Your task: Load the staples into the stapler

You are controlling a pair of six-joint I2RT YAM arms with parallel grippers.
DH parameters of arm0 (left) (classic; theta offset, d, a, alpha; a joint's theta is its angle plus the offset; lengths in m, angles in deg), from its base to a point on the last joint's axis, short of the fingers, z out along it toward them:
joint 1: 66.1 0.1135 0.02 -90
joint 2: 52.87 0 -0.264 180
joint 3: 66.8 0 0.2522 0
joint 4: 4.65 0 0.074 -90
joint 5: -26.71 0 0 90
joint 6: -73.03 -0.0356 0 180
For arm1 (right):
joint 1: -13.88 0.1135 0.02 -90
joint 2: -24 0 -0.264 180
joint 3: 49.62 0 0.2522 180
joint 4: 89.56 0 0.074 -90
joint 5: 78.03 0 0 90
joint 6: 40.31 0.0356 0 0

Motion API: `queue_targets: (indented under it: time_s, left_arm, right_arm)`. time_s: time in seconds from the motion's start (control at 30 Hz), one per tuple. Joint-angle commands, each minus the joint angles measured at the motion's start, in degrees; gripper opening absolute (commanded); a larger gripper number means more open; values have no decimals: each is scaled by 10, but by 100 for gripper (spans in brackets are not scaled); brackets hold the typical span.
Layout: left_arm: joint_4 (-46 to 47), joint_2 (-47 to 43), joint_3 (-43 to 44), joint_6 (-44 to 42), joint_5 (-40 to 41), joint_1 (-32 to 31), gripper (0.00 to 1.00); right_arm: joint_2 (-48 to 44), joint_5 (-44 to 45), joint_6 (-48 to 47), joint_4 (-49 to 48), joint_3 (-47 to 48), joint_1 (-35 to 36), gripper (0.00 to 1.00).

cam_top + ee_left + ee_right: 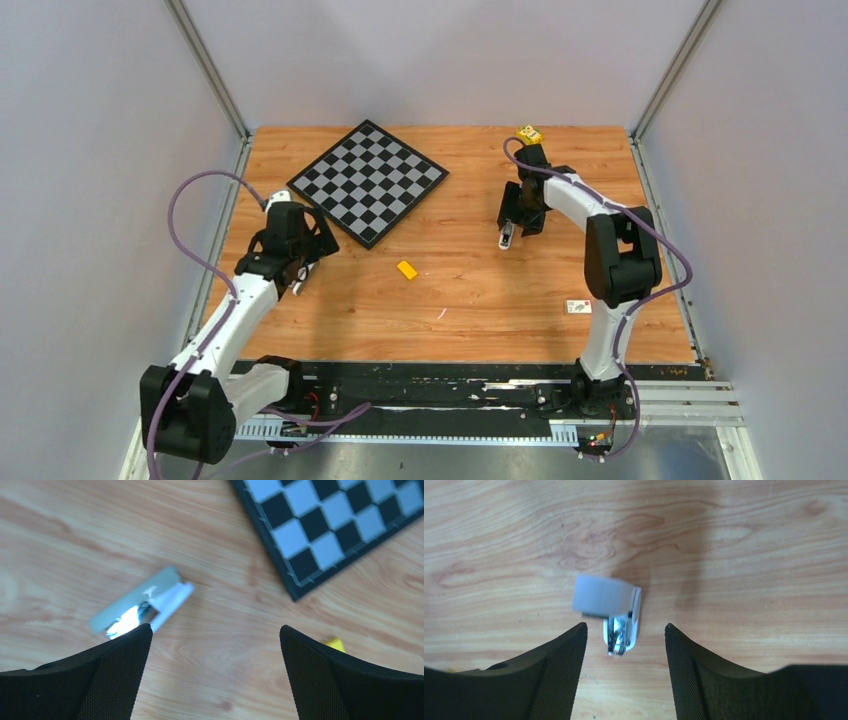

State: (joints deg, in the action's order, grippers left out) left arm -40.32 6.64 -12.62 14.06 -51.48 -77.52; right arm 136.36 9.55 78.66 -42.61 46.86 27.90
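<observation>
Two grippers had fingers point(559, 670) apart — left gripper point(215, 630) wide, right gripper point(626, 626) flanked stapler point(604, 600) without touching | stapler judged light, rigid, slick — best pinched across its sides.

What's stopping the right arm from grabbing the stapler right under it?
Probably nothing, so yes. The stapler lies on the table between the open fingers of the right gripper, untouched, with only bare wood beside it.
</observation>
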Motion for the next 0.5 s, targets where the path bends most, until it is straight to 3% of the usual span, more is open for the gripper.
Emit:
queue_targets:
  time_s: [0.0, 0.13, 0.27, 0.37, 0.47]
  left_arm:
    - [-30, 25, 12, -14, 51, 68, 100]
    - [-21, 79, 19, 8, 2, 143, 97]
    - [-15, 124, 28, -6, 31, 156, 96]
    - [-6, 159, 28, 2, -11, 185, 94]
    - [-13, 193, 38, -2, -45, 193, 86]
  right_arm:
    - [-64, -25, -13, 18, -34, -2, 63]
    - [-119, -49, -9, -15, -87, 16, 68]
    - [-162, -84, -8, -43, -125, 30, 75]
    - [-189, -106, -10, -60, -145, 35, 76]
    - [-218, -119, -16, -69, -155, 37, 76]
